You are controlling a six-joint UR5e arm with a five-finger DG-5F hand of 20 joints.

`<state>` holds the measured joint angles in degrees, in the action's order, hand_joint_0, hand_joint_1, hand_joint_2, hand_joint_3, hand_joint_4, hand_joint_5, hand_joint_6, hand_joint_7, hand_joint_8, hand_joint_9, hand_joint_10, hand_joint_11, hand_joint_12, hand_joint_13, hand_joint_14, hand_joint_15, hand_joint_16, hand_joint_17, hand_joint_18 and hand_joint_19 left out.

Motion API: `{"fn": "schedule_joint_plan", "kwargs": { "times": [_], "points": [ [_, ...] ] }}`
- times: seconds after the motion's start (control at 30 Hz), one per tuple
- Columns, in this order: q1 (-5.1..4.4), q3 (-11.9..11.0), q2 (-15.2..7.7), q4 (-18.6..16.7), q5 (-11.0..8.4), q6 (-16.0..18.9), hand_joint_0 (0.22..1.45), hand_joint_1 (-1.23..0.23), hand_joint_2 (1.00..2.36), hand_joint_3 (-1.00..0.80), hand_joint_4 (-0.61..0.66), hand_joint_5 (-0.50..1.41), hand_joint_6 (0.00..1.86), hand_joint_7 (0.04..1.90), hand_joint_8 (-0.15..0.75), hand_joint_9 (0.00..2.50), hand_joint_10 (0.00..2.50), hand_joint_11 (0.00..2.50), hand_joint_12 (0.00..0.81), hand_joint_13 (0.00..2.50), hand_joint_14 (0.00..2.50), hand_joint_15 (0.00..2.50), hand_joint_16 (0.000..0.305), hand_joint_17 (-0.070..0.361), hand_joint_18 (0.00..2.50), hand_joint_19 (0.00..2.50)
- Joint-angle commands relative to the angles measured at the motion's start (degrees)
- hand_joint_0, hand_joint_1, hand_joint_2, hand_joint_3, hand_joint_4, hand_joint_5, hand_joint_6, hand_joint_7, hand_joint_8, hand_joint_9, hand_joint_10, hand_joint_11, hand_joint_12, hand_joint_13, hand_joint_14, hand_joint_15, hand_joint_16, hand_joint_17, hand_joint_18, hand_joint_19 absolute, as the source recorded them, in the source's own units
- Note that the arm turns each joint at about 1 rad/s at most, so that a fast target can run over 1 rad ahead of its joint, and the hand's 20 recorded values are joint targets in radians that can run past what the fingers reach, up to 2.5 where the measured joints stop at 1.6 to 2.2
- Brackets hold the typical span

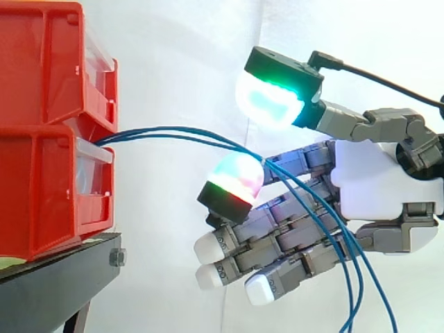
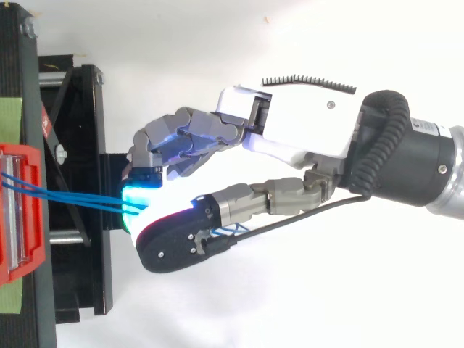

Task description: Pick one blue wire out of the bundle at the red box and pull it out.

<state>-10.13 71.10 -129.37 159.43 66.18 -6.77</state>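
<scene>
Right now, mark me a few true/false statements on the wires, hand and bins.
1. The blue wires run from the red bins to the hand. True.
2. The thumb pad presses on a finger pad. False: the side view shows a gap between them.
3. The wires drape over the fingers and hang down. True.
4. The bins sit on a white table. False: they sit on a black stand.

We see red bins point(image 1: 41, 139) on a black stand point(image 1: 62, 277), thin blue wires point(image 1: 173, 133) and a white curtain point(image 1: 173, 55). The hand point(image 1: 378, 180) is grey and white. Its fingertips point(image 1: 270, 104) glow green-cyan, magenta-red or plain white.
</scene>
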Motion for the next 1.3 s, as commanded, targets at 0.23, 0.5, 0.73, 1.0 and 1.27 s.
{"fn": "schedule_joint_plan", "kwargs": {
  "times": [0.23, 0.5, 0.73, 1.0, 1.27],
  "points": [
    [0.02, 0.0, 0.0, -0.09, 0.0, -0.09, 0.57, -0.74, 1.02, -0.15, 0.24, -0.18, 0.86, 1.16, 0.366, 0.63, 0.01, 0.46, 0.46, 0.43, 0.01, 0.17, 0.063, 0.142, 0.59, 0.4],
    [0.02, -0.09, 0.0, -0.26, 0.0, -0.26, 0.68, -0.91, 1.01, -0.34, 0.18, -0.19, 0.87, 1.05, 0.348, 0.58, 0.01, 0.45, 0.455, 0.42, 0.0, 0.14, 0.063, 0.142, 0.61, 0.31],
    [0.02, 0.0, 0.0, -0.26, 0.0, -0.26, 0.74, -0.94, 1.0, -0.5, 0.2, -0.19, 0.88, 1.08, 0.332, 0.56, 0.01, 0.43, 0.448, 0.41, 0.0, 0.1, 0.063, 0.141, 0.62, 0.26],
    [0.02, -0.09, 0.0, -0.26, 0.0, -0.26, 0.47, -0.47, 1.0, -0.5, 0.24, -0.16, 0.85, 1.09, 0.381, 0.65, 0.01, 0.43, 0.489, 0.41, 0.01, 0.17, 0.07, 0.159, 0.6, 0.4],
    [0.02, -0.09, 0.0, -0.26, 0.0, -0.26, 0.59, -0.48, 1.01, -0.36, 0.24, -0.12, 0.77, 1.15, 0.363, 0.79, 0.01, 0.46, 0.449, 0.49, 0.01, 0.2, 0.06, 0.135, 0.61, 0.44]
  ]
}}
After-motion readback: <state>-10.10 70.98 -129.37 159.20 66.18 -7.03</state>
